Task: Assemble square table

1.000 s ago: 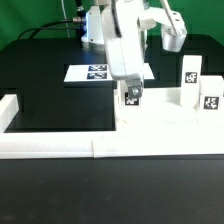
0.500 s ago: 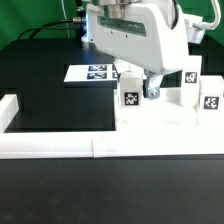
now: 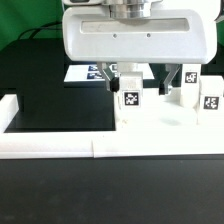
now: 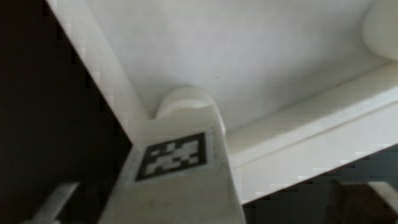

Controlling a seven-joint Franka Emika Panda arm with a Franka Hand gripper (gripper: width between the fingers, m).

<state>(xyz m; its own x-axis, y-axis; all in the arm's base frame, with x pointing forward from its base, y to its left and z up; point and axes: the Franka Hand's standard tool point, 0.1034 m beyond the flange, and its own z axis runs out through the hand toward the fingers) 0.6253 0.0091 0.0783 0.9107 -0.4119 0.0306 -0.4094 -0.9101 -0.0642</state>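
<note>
The arm's broad white wrist housing (image 3: 125, 35) fills the upper part of the exterior view, smooth and boxy with rounded edges. Below it the jaws (image 3: 131, 80) stand apart, one dark finger on each side of a white leg (image 3: 130, 102). That leg is a short upright block with a black-and-white square tag on its face, standing on the square tabletop (image 3: 165, 125). The fingers are spread about as wide as they go; the pads are clear of the leg's sides.

The tabletop is a matte white plastic plate lying flat on the black counter (image 3: 60, 190), toward the exterior view's right, pushed against the long white border rails (image 3: 50, 145) that run along the front and up the exterior view's left. Two more tagged legs (image 3: 190, 77) (image 3: 210, 98) stand upright on the plate near its far right edge, close together and well apart from the first leg.

Behind the arm, the marker board (image 3: 85, 72) lies flat on the counter, partly hidden by the leg and a finger.

The wrist view looks down the leg (image 4: 178, 150): a smooth white post with its tag showing, its rounded end meeting the pale plate (image 4: 249, 50) beside a raised ridge. Blurred finger (image 4: 54, 200) tips sit at either side, clear of the post's face.
</note>
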